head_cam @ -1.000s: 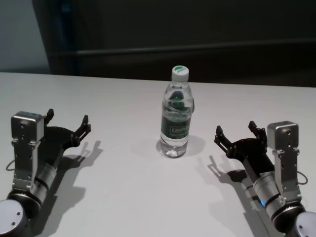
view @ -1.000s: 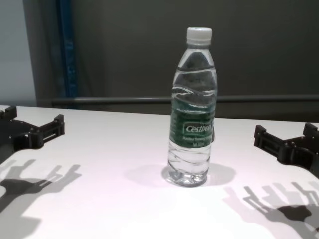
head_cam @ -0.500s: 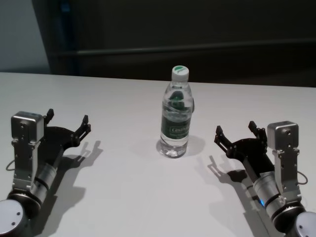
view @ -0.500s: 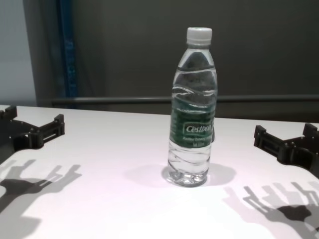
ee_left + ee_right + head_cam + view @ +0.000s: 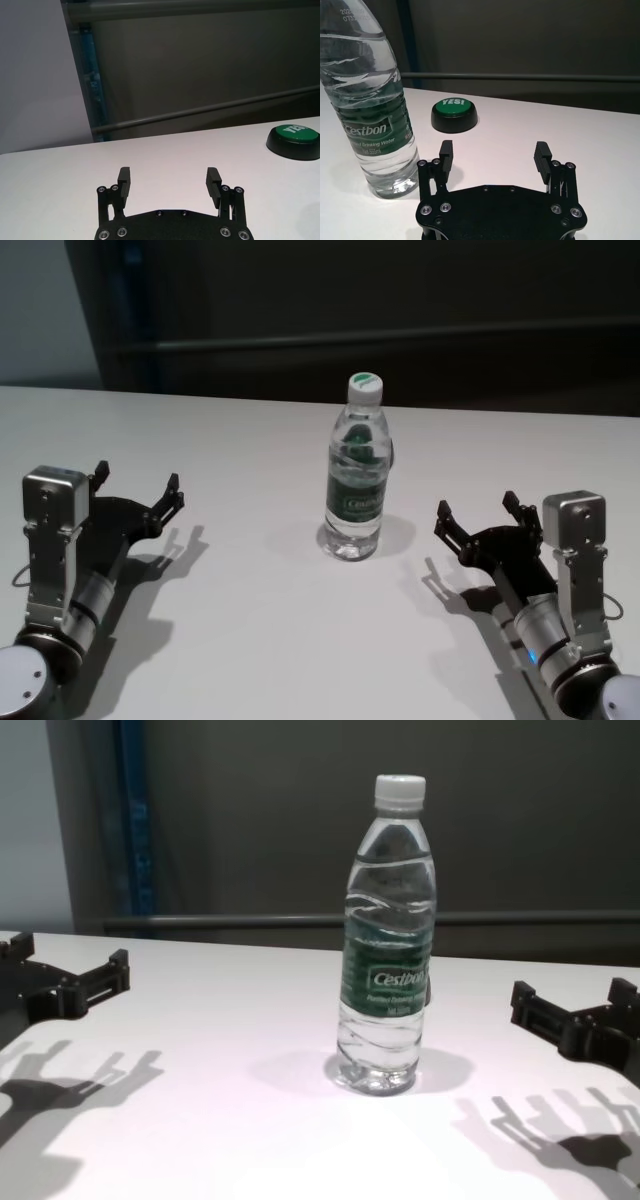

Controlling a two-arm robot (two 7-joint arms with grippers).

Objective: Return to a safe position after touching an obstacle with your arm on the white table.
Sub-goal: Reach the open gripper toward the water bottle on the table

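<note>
The obstacle, a clear water bottle with a white cap and dark green label, stands upright mid-table on the white table; it also shows in the chest view and the right wrist view. My right gripper hovers open to the bottle's right, apart from it, with nothing between its fingers. Far off on the bottle's left, my left gripper is also open and holds nothing.
A small dark dome button with a green "YES!" top sits on the table beyond the bottle, also seen from the left wrist. A dark wall with a horizontal rail runs behind the table's far edge.
The right gripper has drawn back slightly toward me and a little lower. The bottle and the left arm have not moved.
</note>
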